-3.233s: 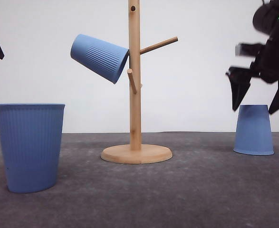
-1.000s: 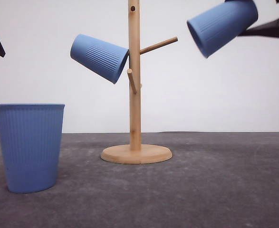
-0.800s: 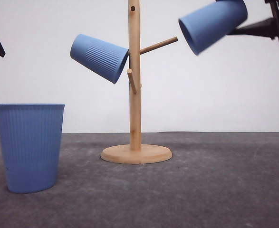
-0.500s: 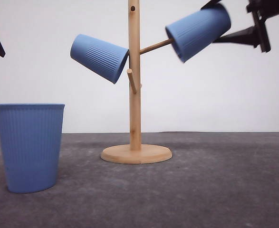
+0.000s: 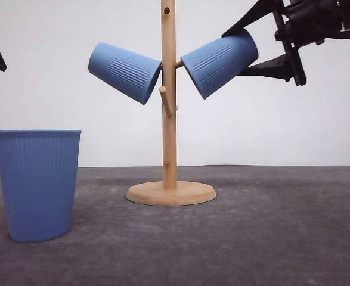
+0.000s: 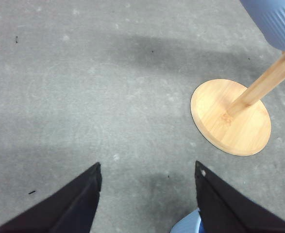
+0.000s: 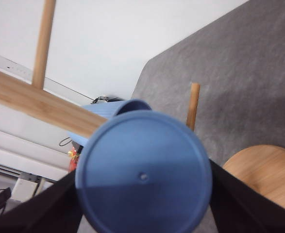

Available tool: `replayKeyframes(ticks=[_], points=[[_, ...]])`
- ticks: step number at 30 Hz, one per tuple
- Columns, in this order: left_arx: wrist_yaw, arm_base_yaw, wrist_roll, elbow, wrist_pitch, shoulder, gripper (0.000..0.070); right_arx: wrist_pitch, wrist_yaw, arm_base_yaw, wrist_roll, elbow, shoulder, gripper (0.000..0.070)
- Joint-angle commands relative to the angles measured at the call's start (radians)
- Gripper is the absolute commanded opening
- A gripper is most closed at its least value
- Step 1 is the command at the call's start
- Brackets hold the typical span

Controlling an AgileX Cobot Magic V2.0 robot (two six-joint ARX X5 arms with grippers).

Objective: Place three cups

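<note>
A wooden peg stand (image 5: 169,119) rises mid-table. One light-blue ribbed cup (image 5: 125,72) hangs tilted on its left peg. A second cup (image 5: 219,62) is tilted mouth-first over the right peg, close to the pole, and my right gripper (image 5: 234,52) is shut on it. The right wrist view shows this cup's flat base (image 7: 142,172) between the fingers (image 7: 249,204), with the pole (image 7: 35,104) behind. The third cup (image 5: 37,185) stands upright at the front left. My left gripper (image 6: 147,194) hangs open above the table, over that cup's rim (image 6: 188,225).
The stand's round base (image 5: 171,193) sits on the grey mat (image 5: 270,226); it also lies ahead of the left gripper as the base (image 6: 231,116). A short lower peg (image 5: 165,101) sticks forward from the pole. A white wall closes the back.
The right gripper took the cup from the table at the right, lifted it, then carried it left and down over the right peg. The left arm and the other two cups stayed still.
</note>
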Motion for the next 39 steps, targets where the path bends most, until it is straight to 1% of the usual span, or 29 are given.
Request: replayKeyframes(ticks=[1,4,10,16,20,25,29,33,35,39], points=[[-0.002,-0.001,0.003,0.011,0.011,0.005,0.0353,0.015,0.009,0.009,-0.034,0.022,0.015,0.0338],[-0.002,-0.001,0.003,0.011,0.011,0.005,0.0353,0.016,0.01,0.016,-0.035,0.022,0.022,0.0345],[-0.002,-0.001,0.003,0.011,0.011,0.005,0.0353,0.019,0.036,0.017,-0.043,0.022,0.023,0.0411],[-0.002,-0.001,0.003,0.011,0.011,0.005,0.0353,0.019,0.041,0.017,-0.053,0.022,0.023,0.0433],[-0.002,-0.001,0.003,0.011,0.011,0.005,0.0353,0.019,0.057,0.017,-0.056,0.022,0.023,0.0479],[-0.002,-0.001,0.003,0.011,0.011,0.005,0.0353,0.019,0.059,0.017,-0.061,0.022,0.023,0.0484],[-0.002,-0.001,0.003,0.011,0.011,0.005,0.0353,0.019,0.06,0.017,-0.065,0.022,0.023,0.0513],[-0.002,-0.001,0.003,0.011,0.011,0.005,0.0353,0.02,0.06,0.017,-0.069,0.022,0.023,0.0516],[-0.002,-0.001,0.003,0.011,0.011,0.005,0.0353,0.02,0.06,0.017,-0.072,0.022,0.023,0.0547],[-0.002,-0.001,0.003,0.011,0.011,0.005,0.0353,0.018,0.055,0.009,-0.074,0.022,0.021,0.0553]])
